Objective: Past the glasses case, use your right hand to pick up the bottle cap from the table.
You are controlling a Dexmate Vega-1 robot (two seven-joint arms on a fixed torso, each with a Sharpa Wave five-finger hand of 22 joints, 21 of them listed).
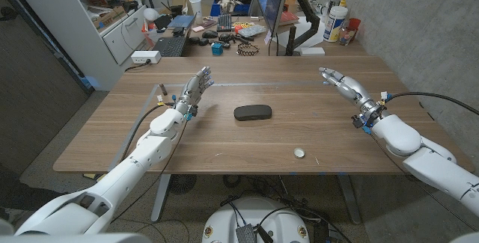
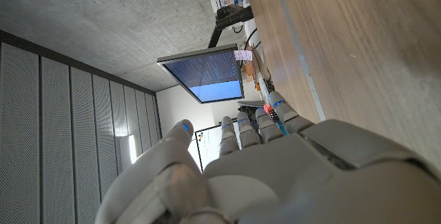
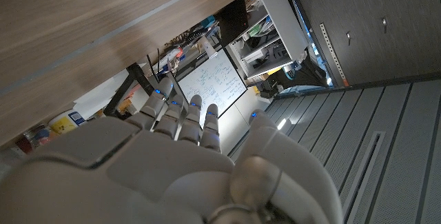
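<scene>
I am holding my right hand (image 1: 340, 83) above the right side of the wooden surface (image 1: 224, 149), released, fingers extended and apart, grasping nothing. My left hand (image 1: 193, 93) is hovering over the left side of the surface in the same condition: released, fingers extended, nothing in it. In the right wrist view my right hand (image 3: 186, 162) is showing its palm with the fingers (image 3: 180, 117) lying close together; in the left wrist view my left hand (image 2: 275, 176) is doing likewise.

The glasses case (image 1: 252, 113), dark and oval, is lying near the centre of the surface. The bottle cap (image 1: 299, 152), small and white, is lying near the front edge, on my side of the case and to its right, well apart from both hands.
</scene>
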